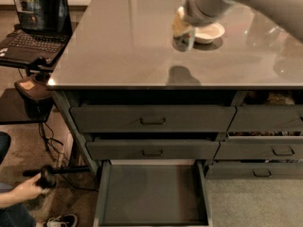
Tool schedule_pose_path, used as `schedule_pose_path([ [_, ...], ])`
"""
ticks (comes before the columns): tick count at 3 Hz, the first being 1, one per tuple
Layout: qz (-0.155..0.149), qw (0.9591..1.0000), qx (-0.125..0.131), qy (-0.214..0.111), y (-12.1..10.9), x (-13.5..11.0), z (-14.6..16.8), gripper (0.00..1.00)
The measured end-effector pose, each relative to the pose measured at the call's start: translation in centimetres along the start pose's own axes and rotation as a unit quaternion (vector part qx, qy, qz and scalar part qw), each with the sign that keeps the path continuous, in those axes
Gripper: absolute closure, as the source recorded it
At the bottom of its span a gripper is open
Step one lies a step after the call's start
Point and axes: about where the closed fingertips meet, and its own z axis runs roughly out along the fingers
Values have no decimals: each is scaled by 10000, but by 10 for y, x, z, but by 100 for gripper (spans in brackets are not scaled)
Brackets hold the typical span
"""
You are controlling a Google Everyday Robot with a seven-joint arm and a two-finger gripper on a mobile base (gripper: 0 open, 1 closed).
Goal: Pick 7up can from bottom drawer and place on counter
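Observation:
My gripper (182, 28) hangs over the middle of the counter (118, 46), shut on the 7up can (184, 41), a small dark can showing below the pale fingers. The can is held just above the glossy top, and its shadow falls on the surface nearer the front edge. My pale arm reaches in from the upper right. The bottom drawer (151, 193) is pulled out below, with a bare floor.
A white bowl (210, 32) sits on the counter just right of the can. An open laptop (33, 22) stands on a side stand at the left. A person's hand holding a black object (40, 178) is at the lower left. Closed drawers (151, 119) line the front.

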Motion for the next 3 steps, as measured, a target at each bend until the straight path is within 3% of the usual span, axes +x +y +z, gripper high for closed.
schedule_pose_path([
  [1, -61, 9968, 111, 794, -30, 1, 71, 100],
  [2, 110, 9939, 379, 1026, -66, 7, 94, 100],
  [3, 107, 9941, 376, 1013, -65, 6, 94, 81],
])
